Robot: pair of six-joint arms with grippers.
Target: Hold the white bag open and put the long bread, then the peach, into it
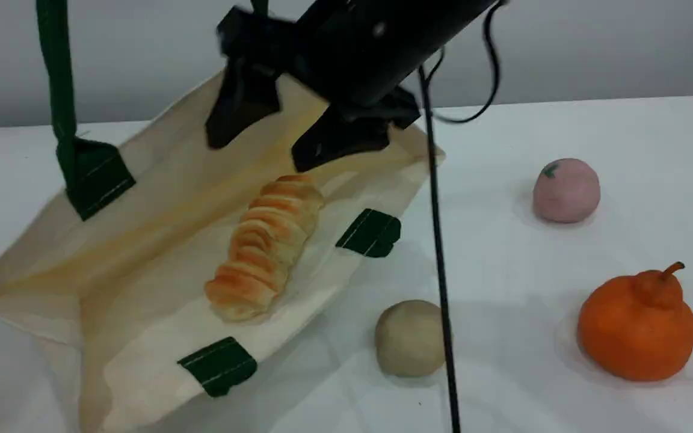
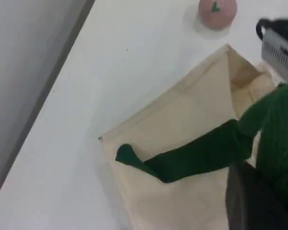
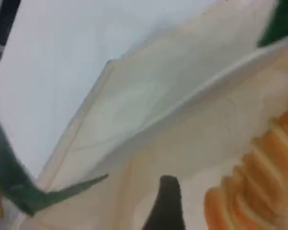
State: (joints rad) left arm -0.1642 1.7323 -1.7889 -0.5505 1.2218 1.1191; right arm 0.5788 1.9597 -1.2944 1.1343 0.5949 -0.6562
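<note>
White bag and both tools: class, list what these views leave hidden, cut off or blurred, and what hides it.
Left tool: beyond the scene view's top edge; in the left wrist view the green strap covers its grip.
Right tool: motion-blurred in the scene view; the right wrist view shows one fingertip.
Long bread: cut by the right wrist view's edge, blurred.

No legible text or number, even on the white bag point(image 1: 160, 198)
</note>
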